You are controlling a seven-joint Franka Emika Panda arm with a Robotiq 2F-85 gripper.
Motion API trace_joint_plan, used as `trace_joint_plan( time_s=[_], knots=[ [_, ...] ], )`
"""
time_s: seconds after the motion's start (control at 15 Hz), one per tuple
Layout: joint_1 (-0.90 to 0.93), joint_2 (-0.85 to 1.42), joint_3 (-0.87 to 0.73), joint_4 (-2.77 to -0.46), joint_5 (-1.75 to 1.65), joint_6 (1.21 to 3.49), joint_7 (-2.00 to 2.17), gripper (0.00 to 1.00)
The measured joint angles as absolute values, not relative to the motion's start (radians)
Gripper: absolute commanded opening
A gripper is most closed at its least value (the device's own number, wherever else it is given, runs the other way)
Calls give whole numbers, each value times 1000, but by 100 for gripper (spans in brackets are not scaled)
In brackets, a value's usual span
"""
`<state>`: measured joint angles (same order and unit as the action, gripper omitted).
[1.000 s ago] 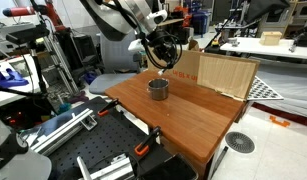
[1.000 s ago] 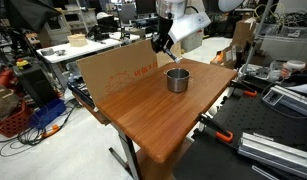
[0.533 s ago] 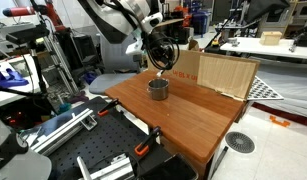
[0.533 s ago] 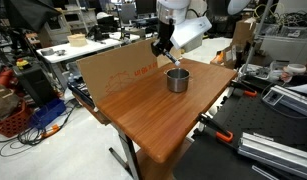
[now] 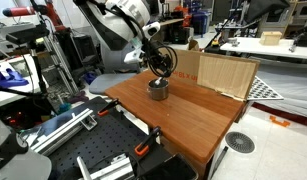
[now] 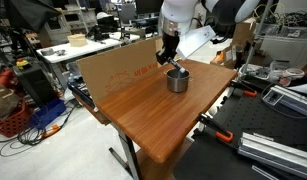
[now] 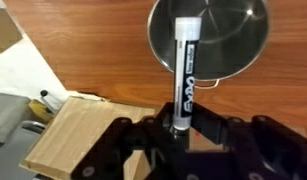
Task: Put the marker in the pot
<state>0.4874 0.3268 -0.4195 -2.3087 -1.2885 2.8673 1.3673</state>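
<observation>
In the wrist view my gripper [image 7: 179, 128] is shut on the black marker [image 7: 184, 72], which sticks out from the jaws with its light end over the open grey metal pot [image 7: 233, 45]. In both exterior views the gripper [image 5: 158, 68] [image 6: 167, 58] hangs just above the pot [image 5: 158, 89] [image 6: 178, 80], which stands on the far part of the wooden table [image 5: 193, 115]. The marker is small but can be made out in the exterior views.
A big cardboard box [image 5: 221, 74] [image 6: 113, 70] stands on the table just behind the pot. It shows in the wrist view as a flat brown panel [image 7: 73, 135]. Lab benches, rails and clutter surround the table [image 6: 153, 120].
The arm has come down and moved a little closer over the pot, still holding the marker. The pot and the box have not moved.
</observation>
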Motion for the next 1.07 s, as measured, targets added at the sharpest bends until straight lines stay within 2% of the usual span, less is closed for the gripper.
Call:
trace_joint_plan(
  time_s=[0.53,0.6,0.67,1.07],
  knots=[
    [488,394,-417,-2294,-1371,2866,1436,6],
    [488,402,-416,-2292,-1372,2866,1436,49],
    [488,405,-415,-2289,-1372,2865,1436,51],
    [488,408,-415,-2288,-1372,2851,1436,93]
  ],
)
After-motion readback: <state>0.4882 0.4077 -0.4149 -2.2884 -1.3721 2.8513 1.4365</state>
